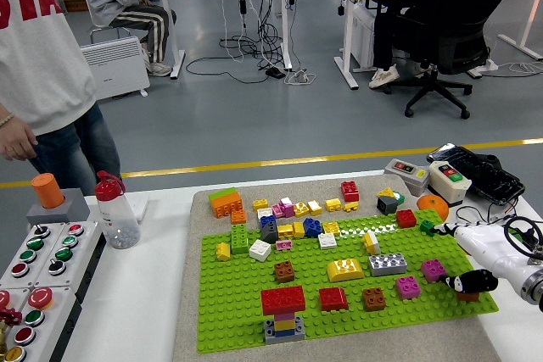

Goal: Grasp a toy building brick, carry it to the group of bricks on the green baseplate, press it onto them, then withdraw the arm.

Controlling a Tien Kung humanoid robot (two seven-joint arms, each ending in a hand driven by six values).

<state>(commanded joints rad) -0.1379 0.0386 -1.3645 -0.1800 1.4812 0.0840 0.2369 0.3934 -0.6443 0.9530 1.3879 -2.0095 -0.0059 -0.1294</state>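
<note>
The right robot hand [469,281] reaches in from the 4 o'clock edge over the green baseplate [254,320], its dark fingers spread apart, one tip by a green brick and the other by a magenta one, that finger passing over a brown brick [468,293] at the plate's 4 o'clock corner. Toward 9 o'clock from that brick sit a magenta brick [433,270], a second magenta brick [408,286] and another brown brick [373,297]. The stacked group [283,312], a red brick atop yellow, purple and grey ones, stands at the baseplate's 6 o'clock edge, well apart from the hand. Loose bricks crowd the plate's 12 o'clock side. On the white surface [127,294] at 9 o'clock stand a clear bottle [114,210] and a button panel [38,260]. A person [42,65] in a white sweatshirt stands at 10 o'clock, hand hanging.
</note>
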